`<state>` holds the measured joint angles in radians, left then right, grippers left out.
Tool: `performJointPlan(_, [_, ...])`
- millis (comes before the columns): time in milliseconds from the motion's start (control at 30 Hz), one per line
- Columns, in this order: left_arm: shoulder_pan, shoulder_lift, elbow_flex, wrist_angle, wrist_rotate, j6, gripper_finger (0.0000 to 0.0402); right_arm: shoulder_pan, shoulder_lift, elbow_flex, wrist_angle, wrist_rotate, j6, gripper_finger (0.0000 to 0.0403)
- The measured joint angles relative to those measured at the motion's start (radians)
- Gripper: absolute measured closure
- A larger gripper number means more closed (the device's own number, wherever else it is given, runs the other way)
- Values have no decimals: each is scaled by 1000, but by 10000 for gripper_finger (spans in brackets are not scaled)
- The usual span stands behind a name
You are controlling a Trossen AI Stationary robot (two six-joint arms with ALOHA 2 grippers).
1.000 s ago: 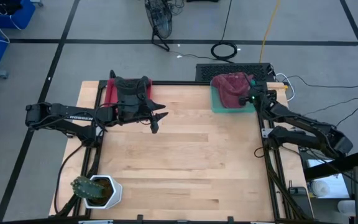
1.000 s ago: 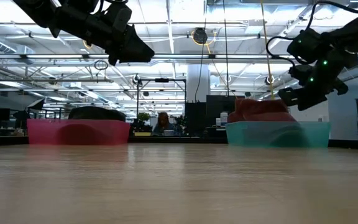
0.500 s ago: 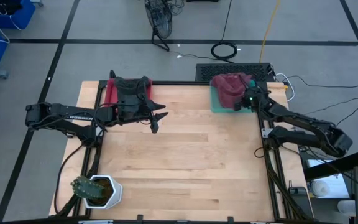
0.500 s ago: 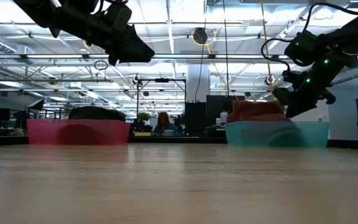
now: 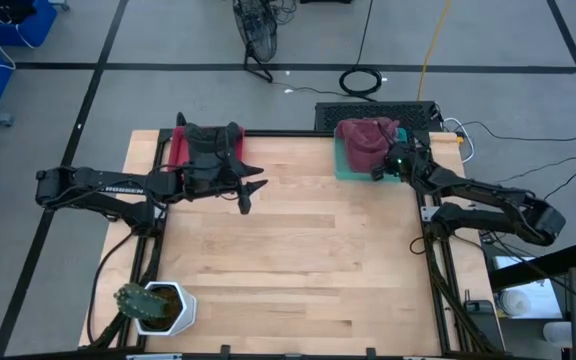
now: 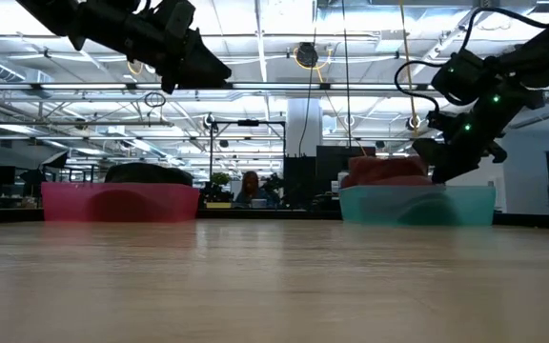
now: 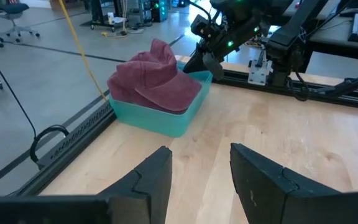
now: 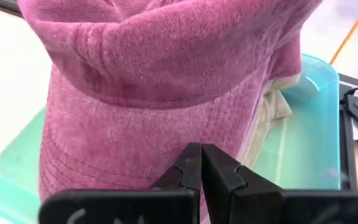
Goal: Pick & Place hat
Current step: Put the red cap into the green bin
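Note:
A maroon cap (image 5: 366, 140) lies in a teal bin (image 5: 343, 170) at the table's far right; the left wrist view shows the cap (image 7: 157, 74) crown up. My right gripper (image 5: 380, 170) is at the bin's near right side, shut, its tips at the cap (image 8: 166, 81). My left gripper (image 5: 248, 195) hangs open above the table (image 5: 298, 250), beside a red bin (image 5: 178, 150) that holds a black hat (image 5: 210, 145). Its fingers (image 7: 154, 177) point across the table at the teal bin (image 7: 166, 121). My right gripper touches the cap's brim (image 8: 185, 134) with the tips of its shut fingers (image 8: 219, 171). It comes slanting down from the table's right and near side. No cloth shows between the fingers. The cap rests in the teal bin (image 8: 319, 124).
A potted plant (image 5: 156, 305) stands at the table's near left corner. Black frame rails run along the table's edges (image 5: 430, 250). A black box (image 5: 378, 112) and cables lie behind the far edge. The wide wooden middle of the table lies between both arms.
My right gripper has moved down and toward the table's left, in against the cap. The teal bin, with the cap in it, has slid a little toward the table's left.

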<state>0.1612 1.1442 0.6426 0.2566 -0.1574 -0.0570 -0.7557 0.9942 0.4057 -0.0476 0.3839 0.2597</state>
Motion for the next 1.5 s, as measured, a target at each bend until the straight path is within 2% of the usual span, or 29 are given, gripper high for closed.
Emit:
performJointPlan(233, [0, 0, 0, -4, 0, -9, 236, 20, 44, -29, 49, 6, 42, 402])
performJointPlan(400, [0, 0, 0, -4, 1, -16, 236, 20, 54, -90, 113, 23, 2, 402])
performJointPlan(500, [0, 0, 0, -5, 1, -6, 236, 21, 15, -103, 86, 55, -17, 401])
performJointPlan(967, [0, 0, -1, -30, 1, -26, 236, 25, -267, -103, 70, 31, -40, 402])
performJointPlan(1200, [0, 0, -1, -29, 1, -27, 236, 109, -303, -101, 99, -131, 6, 402])
performJointPlan(1433, [0, 0, -1, -28, 0, -26, 236, 247, -255, -109, 84, -121, 116, 403])
performJointPlan(1500, [0, 0, -1, -25, 0, -26, 236, 270, -233, -109, 87, -89, 140, 403])
